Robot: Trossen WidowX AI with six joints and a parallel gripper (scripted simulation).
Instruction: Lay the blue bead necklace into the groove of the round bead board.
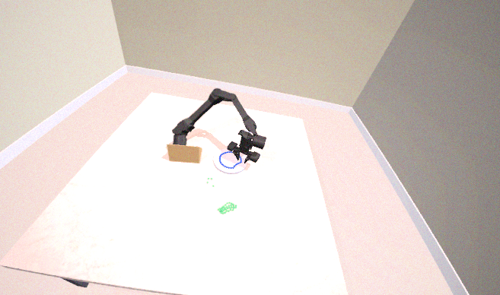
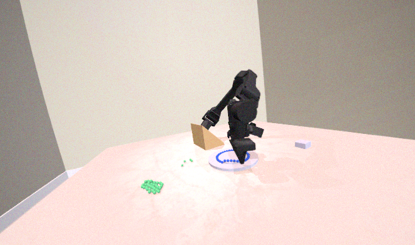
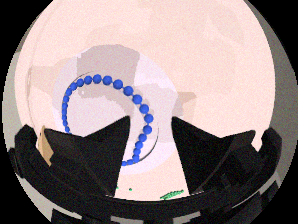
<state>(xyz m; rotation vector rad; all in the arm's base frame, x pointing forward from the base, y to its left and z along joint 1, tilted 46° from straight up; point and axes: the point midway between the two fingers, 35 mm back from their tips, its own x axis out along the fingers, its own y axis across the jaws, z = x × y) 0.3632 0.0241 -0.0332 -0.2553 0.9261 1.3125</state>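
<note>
Parted pincer (image 3: 148,137) astride blue bead necklace (image 3: 100,80) on bead board (image 2: 218,166)

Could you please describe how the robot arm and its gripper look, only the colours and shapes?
The arm is matte black throughout, made of slim straight links joined by thicker rounded housings. The gripper is also black, with two wedge-shaped fingers that taper to points. Blocky black modules sit on the wrist. No cables, markings or coloured parts can be seen.
</note>
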